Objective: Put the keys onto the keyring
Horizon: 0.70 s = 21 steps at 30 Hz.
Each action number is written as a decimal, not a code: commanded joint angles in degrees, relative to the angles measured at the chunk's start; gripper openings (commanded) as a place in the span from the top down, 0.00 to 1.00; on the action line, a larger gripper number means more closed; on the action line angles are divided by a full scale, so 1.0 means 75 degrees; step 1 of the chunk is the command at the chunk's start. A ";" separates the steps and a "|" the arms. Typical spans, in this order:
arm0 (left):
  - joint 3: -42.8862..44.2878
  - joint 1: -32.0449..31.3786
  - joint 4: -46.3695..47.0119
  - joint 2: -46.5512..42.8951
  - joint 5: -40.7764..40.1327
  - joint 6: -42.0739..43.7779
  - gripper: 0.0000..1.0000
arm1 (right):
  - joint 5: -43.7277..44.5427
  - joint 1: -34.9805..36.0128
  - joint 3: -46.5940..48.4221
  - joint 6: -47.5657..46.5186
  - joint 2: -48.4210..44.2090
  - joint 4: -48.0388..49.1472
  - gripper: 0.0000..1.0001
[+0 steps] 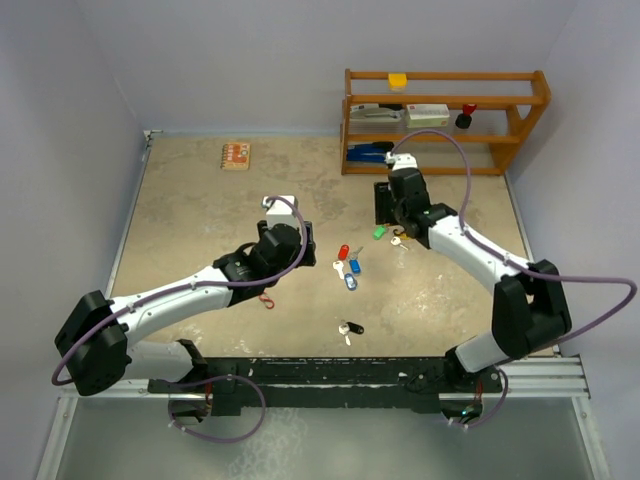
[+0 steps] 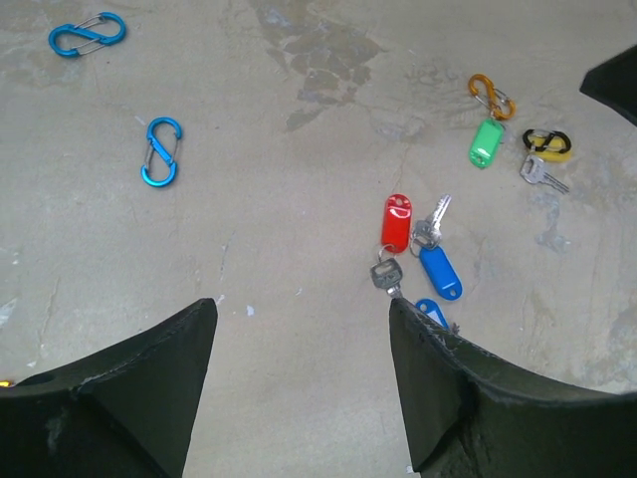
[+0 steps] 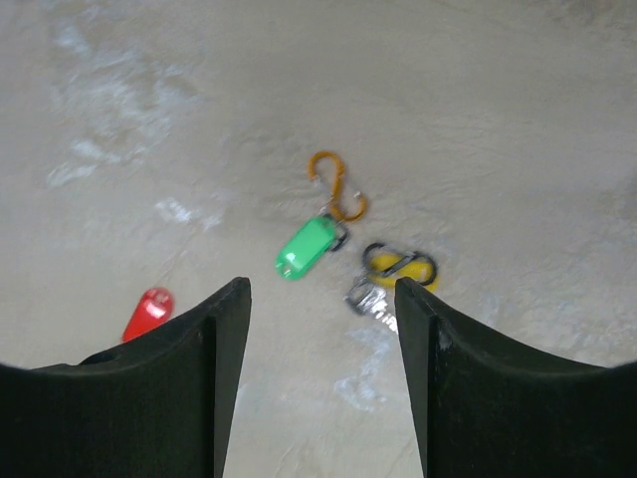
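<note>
Top view, keys: small silver keys with coloured plastic heads lie scattered on the beige tabletop [image 1: 200,200] between the arms. A red-headed key [image 1: 343,252] and a blue-headed key [image 1: 354,266] are in the middle. A black-and-white pair [image 1: 348,328] is nearer the bases. A green-headed key [image 1: 379,232] and a yellow-headed key [image 1: 397,240] are by the right arm's tip.
Top view, progress: no one ring gathers them, and a red S-shaped clip [image 1: 267,300] lies alone beside the left arm. Most of the job looks undone.
Left wrist view, fingers: the left gripper [image 2: 299,309] is spread wide over bare table with nothing between the fingers. The red and blue heads lie just beside its right finger.
Left wrist view, cluster: red and blue heads touch two bare silver blades; whether a ring joins them I cannot tell.
Left wrist view, spare clips: a blue metal S-shaped clip [image 2: 160,151] and a second blue clip [image 2: 88,34] lie keyless, well apart from the keys.
Right wrist view, fingers: the right gripper [image 3: 320,289] is spread and holds nothing, above the green and yellow heads.
Right wrist view, green: its end meets the lower hook of an orange S-shaped clip [image 3: 336,186], so it is probably hooked on.
Right wrist view, yellow: a black S-shaped clip [image 3: 398,264] lies across the head; threaded or merely resting, I cannot tell.
</note>
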 commanded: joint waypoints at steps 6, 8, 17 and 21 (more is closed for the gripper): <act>0.0299 0.0256 -0.0509 -0.0339 -0.0985 -0.0390 0.29 | -0.0335 0.2338 -0.1034 0.0779 -0.0948 -0.0691 0.37; 0.0175 0.0473 -0.0545 -0.0438 -0.0949 -0.0463 0.28 | -0.0304 0.2692 -0.1298 0.0976 -0.1023 -0.0633 0.37; -0.0330 0.1237 -0.0563 -0.0914 -0.0607 -0.0698 0.28 | -0.0245 0.3420 -0.1804 0.1385 -0.0554 -0.0481 0.40; -0.0393 0.1263 -0.0596 -0.0952 -0.0619 -0.0710 0.28 | -0.0240 0.3497 -0.1909 0.1471 -0.0365 -0.0303 0.44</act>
